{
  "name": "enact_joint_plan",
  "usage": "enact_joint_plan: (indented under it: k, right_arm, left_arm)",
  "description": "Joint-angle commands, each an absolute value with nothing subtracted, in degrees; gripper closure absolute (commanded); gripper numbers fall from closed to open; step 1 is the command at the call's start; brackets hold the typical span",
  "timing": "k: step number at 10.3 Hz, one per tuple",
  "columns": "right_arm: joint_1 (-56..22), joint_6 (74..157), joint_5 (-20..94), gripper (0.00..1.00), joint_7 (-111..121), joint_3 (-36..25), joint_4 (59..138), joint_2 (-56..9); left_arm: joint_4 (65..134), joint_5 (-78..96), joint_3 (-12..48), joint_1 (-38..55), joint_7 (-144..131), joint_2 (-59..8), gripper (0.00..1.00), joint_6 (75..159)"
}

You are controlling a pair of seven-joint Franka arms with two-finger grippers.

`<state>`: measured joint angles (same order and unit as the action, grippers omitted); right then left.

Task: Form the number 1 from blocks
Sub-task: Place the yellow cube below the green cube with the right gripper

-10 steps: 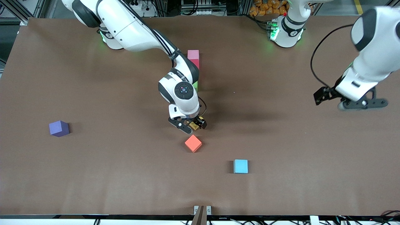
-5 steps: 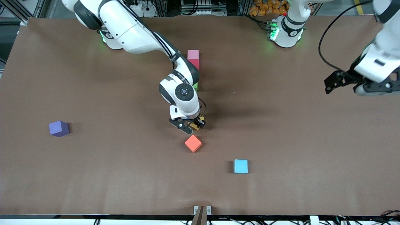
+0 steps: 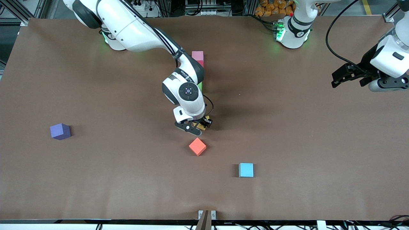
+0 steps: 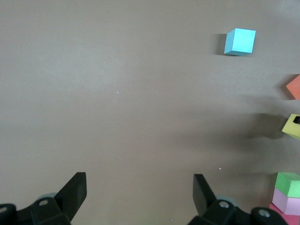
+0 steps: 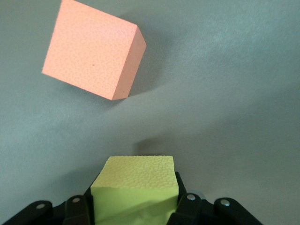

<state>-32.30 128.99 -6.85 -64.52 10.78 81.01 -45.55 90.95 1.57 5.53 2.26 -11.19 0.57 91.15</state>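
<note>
Right hand (image 3: 198, 125) clamped on the yellow block (image 5: 136, 187), orange block (image 3: 197, 146) just ahead of it — lift straight, carry to the pink-red-green column (image 3: 198, 56); left hand (image 4: 140, 187) wide, waiting.

In the front view the right arm's wrist covers most of the yellow block (image 3: 204, 123), so only a sliver of it shows by the right end effector (image 3: 198, 125), and the same arm hides nearly all of the green block (image 3: 200, 86) and part of the red block (image 3: 201, 63) under the pink block (image 3: 197, 55). The left wrist view cuts off the orange block (image 4: 294, 87), the yellow block and the stacked blocks at its edge. The right wrist view crops the yellow block's lower part.
</note>
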Motion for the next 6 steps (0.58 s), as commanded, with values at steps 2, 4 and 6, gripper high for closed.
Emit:
enact_joint_plan:
  k: [2,4,6]
  right_arm:
    - [-27.6,128.6,-6.6,1.00,-49.4,14.8,93.9,-35.8]
    - [-26.7,128.7,-6.5,1.00,-46.8,16.5,99.2,-32.9]
    - [-26.4,129.9,-6.5,1.00,-47.5,18.4,105.2,-30.2]
  left_arm:
    - [88.5,1.7,5.4,2.6,-12.2,0.1,0.00,88.2]
    - [88.7,1.6,6.1,2.6,-12.3,0.2,0.00,88.1]
    - [88.8,1.6,6.5,2.5,-12.0,0.2,0.00,88.1]
